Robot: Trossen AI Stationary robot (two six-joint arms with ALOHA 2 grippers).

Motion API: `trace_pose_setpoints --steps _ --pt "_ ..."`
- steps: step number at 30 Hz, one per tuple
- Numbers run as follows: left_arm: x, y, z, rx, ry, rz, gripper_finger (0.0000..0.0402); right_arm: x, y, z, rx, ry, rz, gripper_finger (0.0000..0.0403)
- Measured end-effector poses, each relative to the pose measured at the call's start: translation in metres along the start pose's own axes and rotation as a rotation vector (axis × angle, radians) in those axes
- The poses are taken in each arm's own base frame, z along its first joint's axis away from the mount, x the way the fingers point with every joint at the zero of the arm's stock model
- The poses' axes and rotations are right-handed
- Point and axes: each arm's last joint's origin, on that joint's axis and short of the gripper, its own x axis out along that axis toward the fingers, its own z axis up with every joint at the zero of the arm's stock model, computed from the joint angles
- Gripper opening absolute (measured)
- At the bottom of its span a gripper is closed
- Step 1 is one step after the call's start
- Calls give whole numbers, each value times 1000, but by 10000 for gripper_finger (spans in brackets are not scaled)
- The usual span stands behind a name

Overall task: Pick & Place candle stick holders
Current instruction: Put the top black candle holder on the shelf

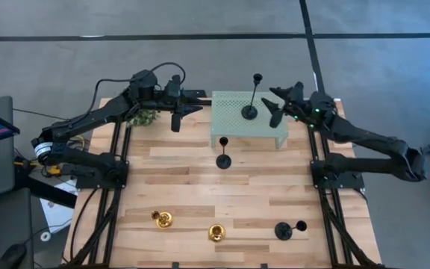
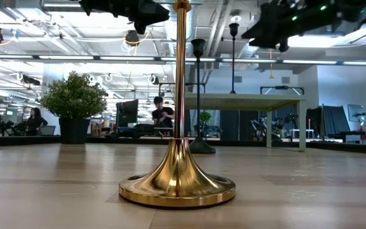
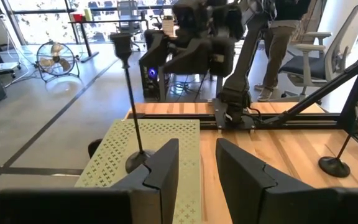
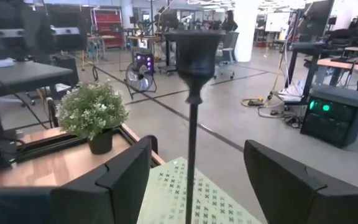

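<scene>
The right gripper (image 1: 275, 104) is hanging spread beside the black holder (image 1: 250, 112) standing on the mesh stand (image 1: 271, 131), seemingly placed; the left gripper (image 1: 179, 112) is waiting, parted, opposite.

Table (image 1: 275, 202): pale planked wood, matt. Gold candle stick holders (image 2: 177, 181): polished, mirror-glossy metal. Black candle stick holders (image 1: 223, 158): matt dark finish. Mesh stand (image 1: 230, 112): pale green perforated sheet, matt.
</scene>
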Motion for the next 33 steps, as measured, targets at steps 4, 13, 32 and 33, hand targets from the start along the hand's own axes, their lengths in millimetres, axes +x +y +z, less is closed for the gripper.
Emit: trace_pose_setpoints --steps 4,13,32,33 --pt "0 0 -1 -4 8 -2 108 -26 3 4 -5 41 32 246" --pt "3 -4 -28 -21 75 -26 73 -76 15 -1 10 153 163 125" --pt "-12 -37 -77 27 40 -234 5 -124 27 -15 -42 158 422 1" --pt "-15 -41 -80 36 25 -240 5 -125 27 -19 -43 161 423 1"
